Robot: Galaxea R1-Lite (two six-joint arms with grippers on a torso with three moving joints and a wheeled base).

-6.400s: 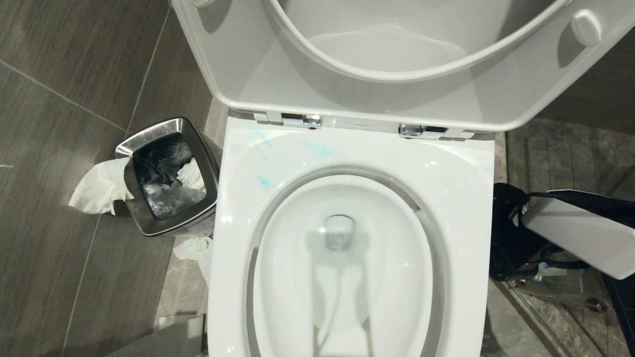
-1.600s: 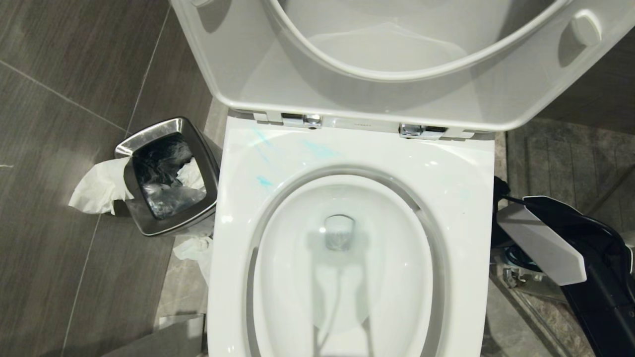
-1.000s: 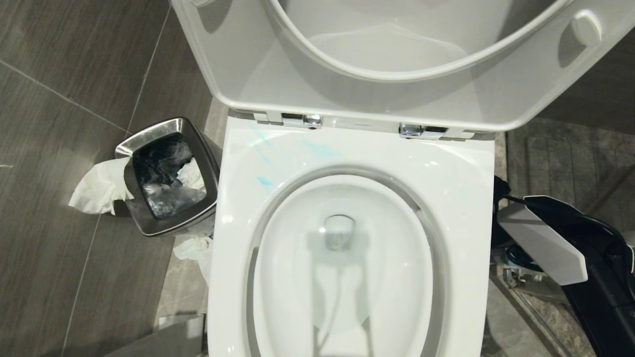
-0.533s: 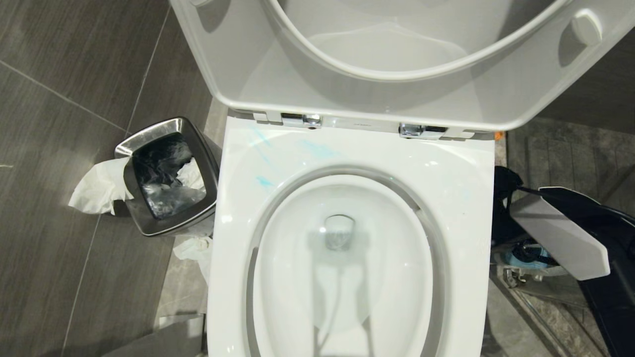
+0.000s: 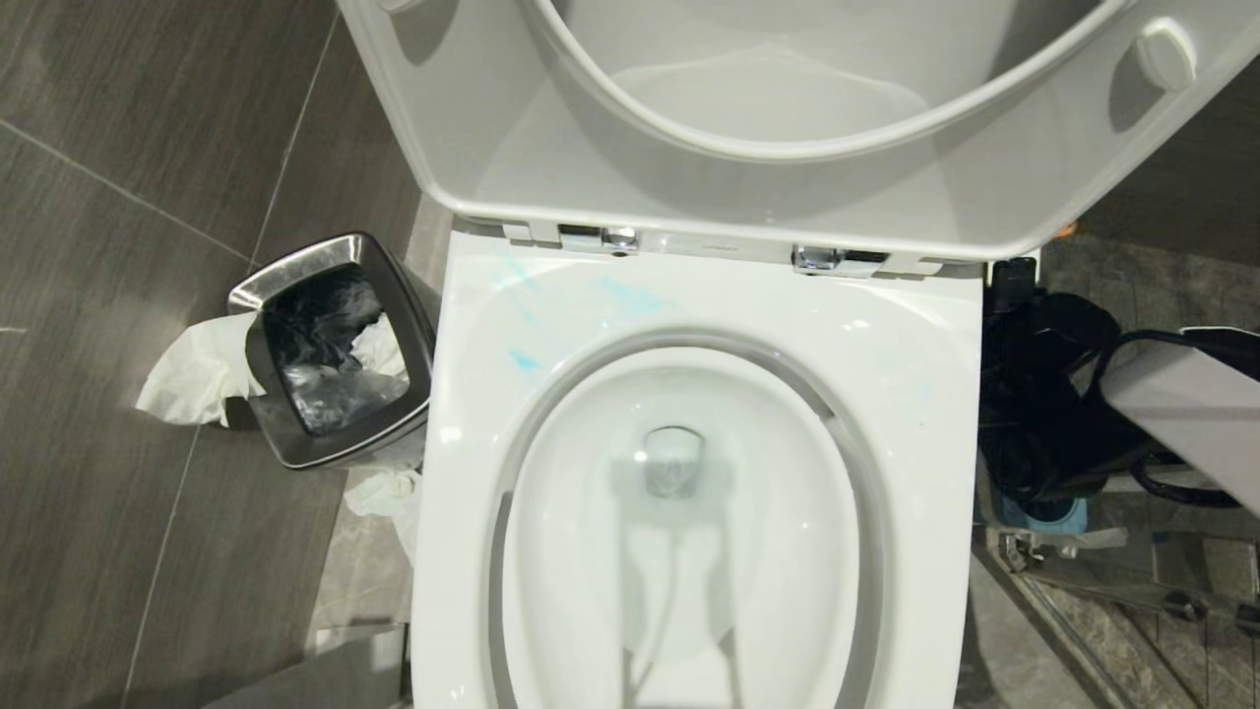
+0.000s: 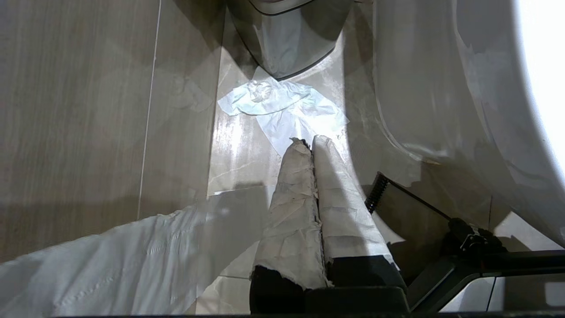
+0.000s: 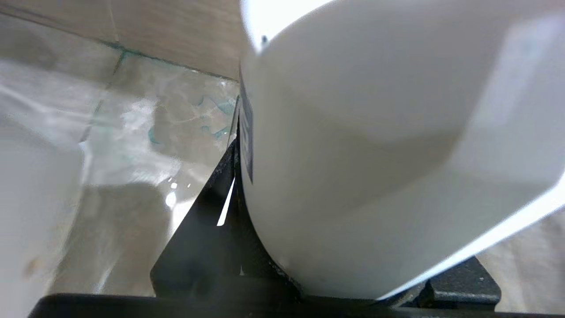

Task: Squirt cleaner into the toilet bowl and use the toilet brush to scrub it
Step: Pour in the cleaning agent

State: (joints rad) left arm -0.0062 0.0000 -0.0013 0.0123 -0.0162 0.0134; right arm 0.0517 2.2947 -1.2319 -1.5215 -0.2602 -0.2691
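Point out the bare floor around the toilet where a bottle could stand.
Bare floor: the dark tiles left of the steel bin. Crowded: tissue lies between bin and toilet bowl; the bowl's right side is filled by the right arm and cables.

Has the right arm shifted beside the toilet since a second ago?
Yes. In the head view the right arm has swung up and outward along the toilet bowl rim's right side, toward the seat hinge.

Glossy white ceramic toilet bowl [image 5: 945, 414] — brushed-steel bin [image 5: 258, 288], crumpled paper [image 5: 192, 374], matt floor tiles [image 5: 118, 108]
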